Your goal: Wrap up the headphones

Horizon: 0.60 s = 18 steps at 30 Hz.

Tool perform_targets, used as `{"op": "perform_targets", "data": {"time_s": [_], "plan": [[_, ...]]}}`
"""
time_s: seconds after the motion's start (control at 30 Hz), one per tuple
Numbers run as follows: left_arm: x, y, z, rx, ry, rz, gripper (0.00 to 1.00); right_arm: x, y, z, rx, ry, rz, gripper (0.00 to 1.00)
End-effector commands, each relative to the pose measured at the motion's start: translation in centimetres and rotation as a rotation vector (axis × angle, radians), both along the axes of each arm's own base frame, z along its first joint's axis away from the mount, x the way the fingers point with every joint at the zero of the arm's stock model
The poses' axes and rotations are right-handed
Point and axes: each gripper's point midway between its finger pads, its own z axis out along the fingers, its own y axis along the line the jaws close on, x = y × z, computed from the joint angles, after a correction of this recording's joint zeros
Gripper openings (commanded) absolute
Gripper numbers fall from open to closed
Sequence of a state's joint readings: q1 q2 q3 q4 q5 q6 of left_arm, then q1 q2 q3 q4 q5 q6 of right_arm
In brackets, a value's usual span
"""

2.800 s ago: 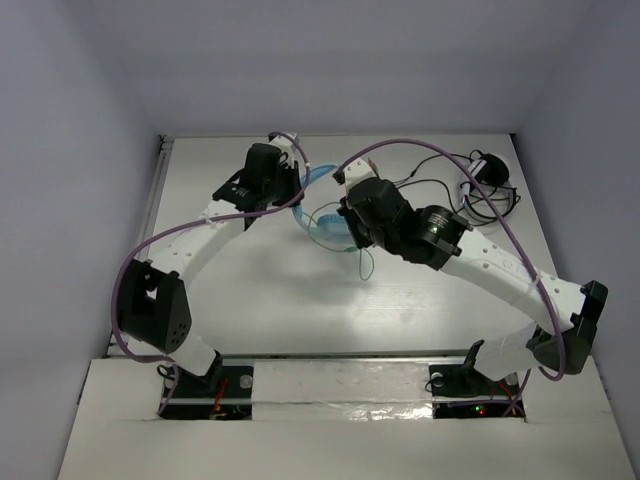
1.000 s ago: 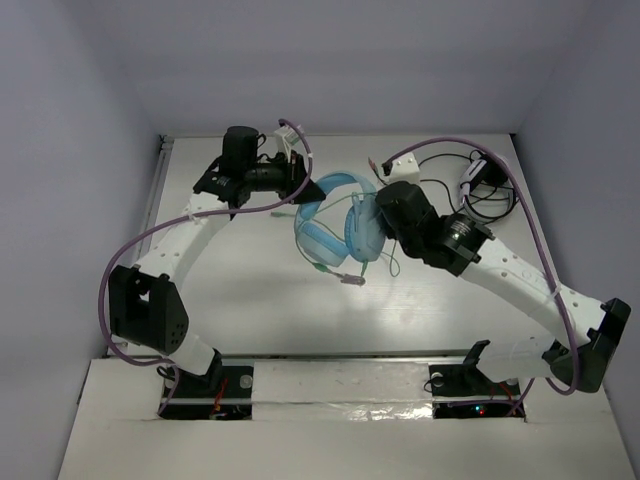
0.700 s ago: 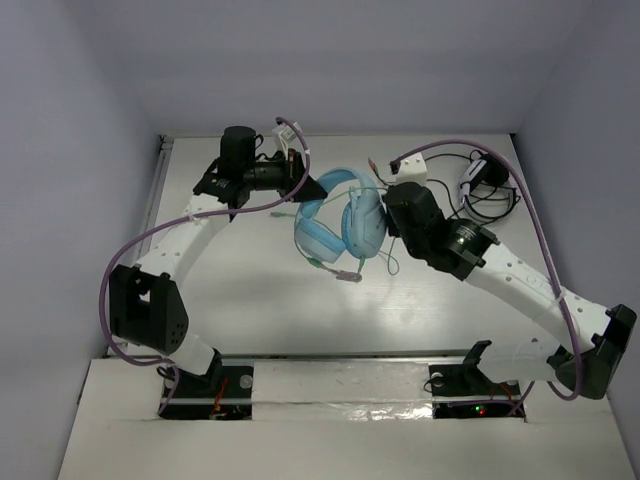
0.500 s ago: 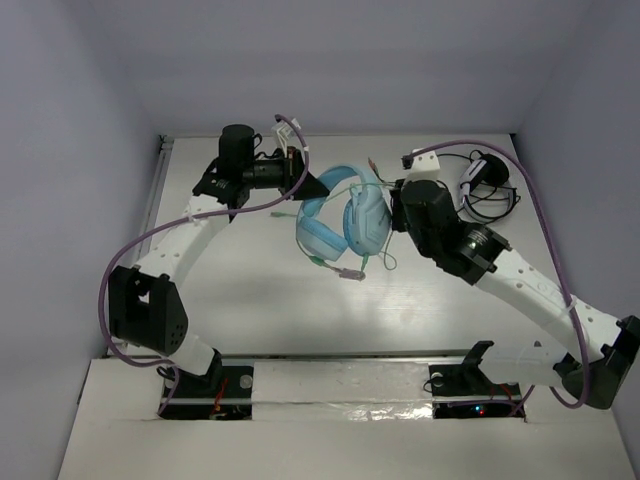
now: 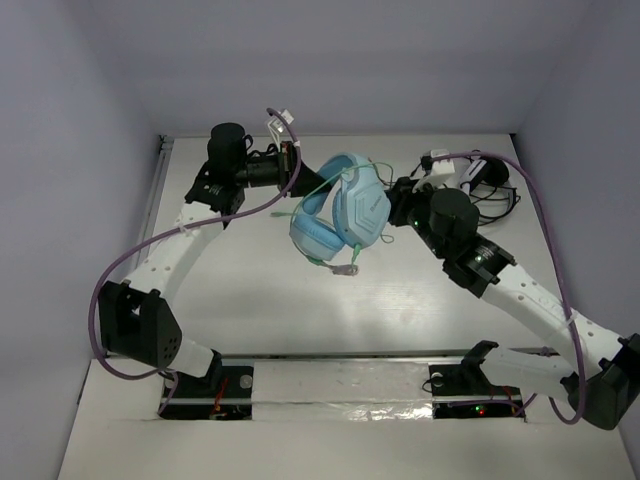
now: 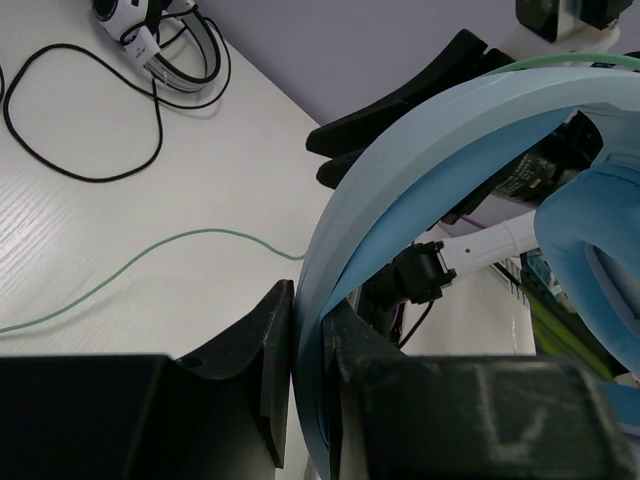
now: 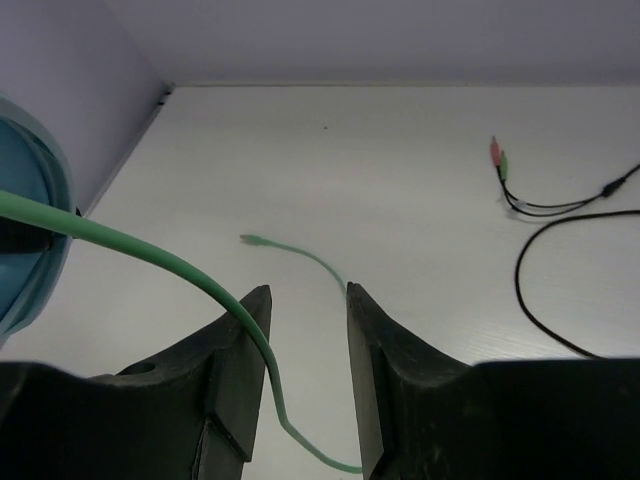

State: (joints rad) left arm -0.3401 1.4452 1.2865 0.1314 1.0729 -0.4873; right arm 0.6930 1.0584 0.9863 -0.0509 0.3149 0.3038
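Observation:
The light blue headphones (image 5: 342, 208) hang in the air over the middle of the table, ear cups down. My left gripper (image 5: 298, 172) is shut on their padded band (image 6: 420, 140), which sits clamped between the jaws in the left wrist view. The thin pale green cable (image 7: 255, 345) runs from an ear cup (image 7: 25, 220) across my right gripper (image 7: 305, 295), whose jaws stand open with the cable loose between them. In the top view the right gripper (image 5: 398, 200) is just right of the ear cups. The cable's plug end (image 5: 346, 268) lies on the table, left of the cups in the top view.
A black-and-white headset (image 5: 490, 180) with a black cable lies at the back right; it also shows in the left wrist view (image 6: 160, 40). Its pink and green plugs (image 7: 498, 158) lie on the table. Walls close the table at back and sides.
The left gripper has raised and turned the headphones, so the cups now hang below the band. The right arm has drawn back to the right, away from the cups.

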Motion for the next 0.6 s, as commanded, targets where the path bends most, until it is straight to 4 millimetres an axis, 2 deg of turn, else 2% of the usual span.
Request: {"op": "perform_targets", "data": {"time_s": [0.0,0.2,0.23,0.3,0.33,0.47,0.57], "plan": [[-2.0,0.3,3.7,-0.061,-0.043,-0.027,0.0,0.3,2.0,3.5,0.143,-0.121,0.106,0.42],[-2.0,0.6,4.9,-0.083,-0.044,-0.004,0.0,0.2,3.1,3.0,0.2,-0.178,0.214,0.43],[-2.0,0.6,5.3,-0.089,-0.046,0.0,0.0,0.0,3.5,1.7,0.194,-0.165,0.236,0.48],[-1.6,1.1,6.1,-0.103,-0.031,0.04,0.0,0.4,3.6,1.0,0.205,-0.164,0.254,0.5],[-1.7,1.1,6.8,-0.114,-0.042,0.046,0.0,0.2,3.8,-0.2,0.201,-0.149,0.267,0.54],[-1.8,1.5,9.8,-0.148,-0.068,0.101,0.0,0.4,3.9,-2.1,0.226,-0.15,0.289,0.62],[-1.8,1.7,11.2,-0.163,-0.079,0.118,0.0,0.5,4.5,-3.9,0.227,-0.136,0.324,0.67]]}}
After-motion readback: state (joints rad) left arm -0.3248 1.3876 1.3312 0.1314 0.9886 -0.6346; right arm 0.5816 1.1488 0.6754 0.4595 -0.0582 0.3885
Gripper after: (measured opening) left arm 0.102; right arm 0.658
